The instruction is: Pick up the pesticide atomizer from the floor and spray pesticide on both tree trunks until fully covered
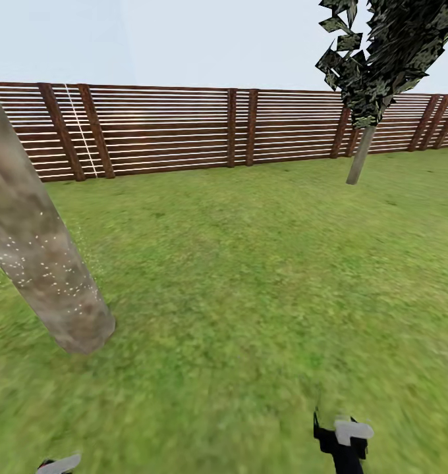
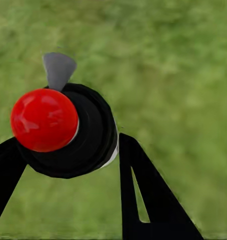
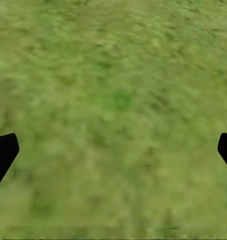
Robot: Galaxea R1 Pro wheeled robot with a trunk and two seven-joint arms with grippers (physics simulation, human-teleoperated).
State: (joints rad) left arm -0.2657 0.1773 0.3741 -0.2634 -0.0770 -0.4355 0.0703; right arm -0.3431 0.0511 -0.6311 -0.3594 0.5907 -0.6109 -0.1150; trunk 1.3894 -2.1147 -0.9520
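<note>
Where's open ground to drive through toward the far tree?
Bare grass runs between the near trunk at left and the far tree, back to the fence. Tightest beside the near trunk's base. The right gripper hangs open over plain grass.

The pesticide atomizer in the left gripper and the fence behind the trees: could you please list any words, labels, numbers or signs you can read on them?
None: no readable text anywhere.
Pesticide atomizer: plain red knob, black body, no label.
Wooden fence: bare slats, no sign.
Near tree trunk: white specks only, no marking.
</note>
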